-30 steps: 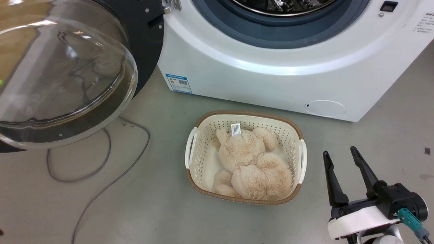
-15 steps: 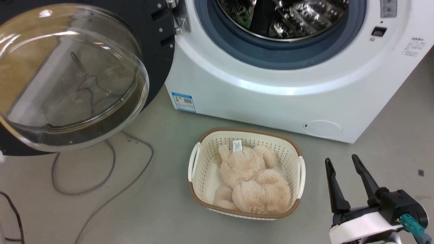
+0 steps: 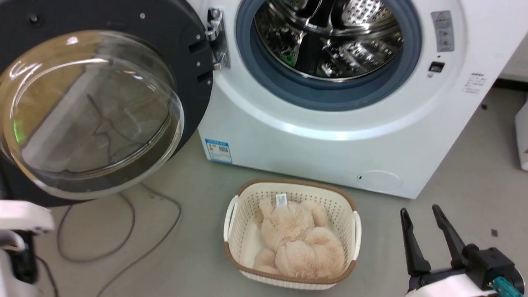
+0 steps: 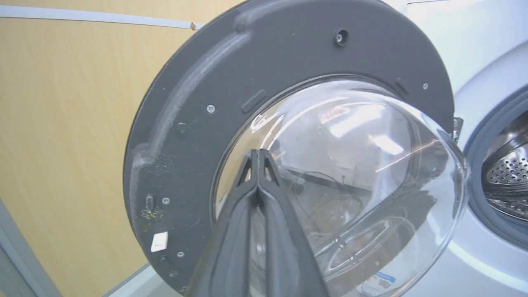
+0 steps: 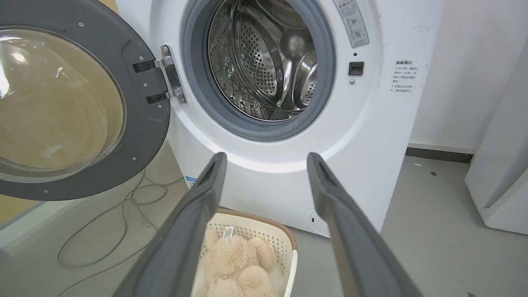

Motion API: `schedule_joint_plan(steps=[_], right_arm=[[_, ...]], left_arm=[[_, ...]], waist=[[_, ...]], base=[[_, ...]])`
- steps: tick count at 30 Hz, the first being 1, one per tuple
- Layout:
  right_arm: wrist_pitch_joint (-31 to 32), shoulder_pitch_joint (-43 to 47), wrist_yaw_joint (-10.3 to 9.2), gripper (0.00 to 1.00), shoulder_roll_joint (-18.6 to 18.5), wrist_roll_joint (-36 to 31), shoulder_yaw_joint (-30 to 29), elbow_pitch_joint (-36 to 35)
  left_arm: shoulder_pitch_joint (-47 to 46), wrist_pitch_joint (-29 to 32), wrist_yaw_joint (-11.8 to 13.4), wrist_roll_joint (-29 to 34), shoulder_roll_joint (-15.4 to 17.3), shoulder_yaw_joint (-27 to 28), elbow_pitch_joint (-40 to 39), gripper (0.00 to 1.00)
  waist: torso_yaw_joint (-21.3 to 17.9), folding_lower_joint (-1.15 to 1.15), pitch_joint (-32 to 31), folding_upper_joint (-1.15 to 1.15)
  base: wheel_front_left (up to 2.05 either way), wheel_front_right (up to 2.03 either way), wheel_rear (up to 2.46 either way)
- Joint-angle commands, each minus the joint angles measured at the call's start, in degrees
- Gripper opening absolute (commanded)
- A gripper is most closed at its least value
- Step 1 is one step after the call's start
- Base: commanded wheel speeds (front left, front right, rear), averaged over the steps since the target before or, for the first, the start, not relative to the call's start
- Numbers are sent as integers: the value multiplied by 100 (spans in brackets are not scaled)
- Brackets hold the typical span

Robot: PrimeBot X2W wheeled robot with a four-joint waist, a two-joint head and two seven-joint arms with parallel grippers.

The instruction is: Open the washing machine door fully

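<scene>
Camera movement accounts for most of the change. The head view has tilted up over the last second, so the shift of the scene is no move of the things on the floor. A pale part of the left arm (image 3: pixel 20 214) has come in at that view's lower left.

Left gripper (image 4: pixel 258 154): fingers pressed together tip to tip, nothing between them. The tips lie in front of the glass bowl (image 4: pixel 350 173); contact cannot be told. Right gripper (image 3: pixel 419 208): fingers spread, empty, low at the right and well apart from the door (image 3: pixel 181 49).

The basket (image 3: pixel 231 214) with a plush toy (image 3: pixel 297 239) stands on the floor (image 3: pixel 453 165) before the washing machine (image 3: pixel 330 144), to the right of the door and judged outside its swing. A cable (image 3: pixel 123 231) loops on the floor under the door and is judged too low to catch it.

The door hangs on its hinge (image 3: pixel 216 41) at the machine's left, swung wide, dark inner face and bowl toward the robot. Its angle to the machine looks unchanged. The drum (image 3: pixel 330 37) stands fully exposed. Judgement: task complete or nearly so.

A wood-coloured wall (image 4: pixel 62 123) stands behind the door and would limit further travel; the gap cannot be told.
</scene>
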Motion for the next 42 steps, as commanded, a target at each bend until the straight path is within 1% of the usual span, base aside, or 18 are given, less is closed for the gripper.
schedule_joint_plan(steps=[1,2,8,16,22,28,31,34,35,42], right_arm=[[-25,113,5,100,13,36,-22,-34],[-25,145,5,100,13,43,-42,-48],[-25,292,5,100,13,57,-95,-138],[-25,317,5,100,13,18,-163,-313],[-25,353,5,100,13,1,-195,-385],[-25,384,5,100,13,10,-196,-402],[-25,396,5,100,13,15,-196,-402],[-25,401,5,100,13,9,-187,-393],[2,313,0,0,1,30,-187,-384],[53,292,0,0,-1,6,-185,-389]], left_arm=[[194,10,-44,24,-142,-61,-159,0],[292,10,-49,68,-210,-113,-319,100],[886,10,-80,153,-695,-431,-1054,100],[1487,10,-101,189,-1089,-692,-1795,100],[1827,10,-113,117,-1210,-982,-1978,100],[2064,10,-116,-10,-1249,-1346,-1872,100],[2139,10,-116,-16,-1232,-1445,-1769,100],[2139,10,-109,78,-1265,-1420,-1657,100],[2082,2,-91,68,-1250,-1427,-1649,0],[2083,52,-66,91,-1260,-1470,-1675,0]], waist=[[-64,0,-121,0],[-79,0,-170,0],[-245,0,-388,0],[-638,0,-469,0],[-941,0,-457,0],[-1239,0,-453,0],[-1376,0,-444,0],[-1474,0,-425,0],[-1456,0,-434,0],[-1458,0,-435,0]], base=[[0,0,0],[0,0,0],[0,0,0],[0,0,0],[0,0,0],[0,0,0],[0,0,0],[0,0,0],[0,0,0],[0,0,0]])
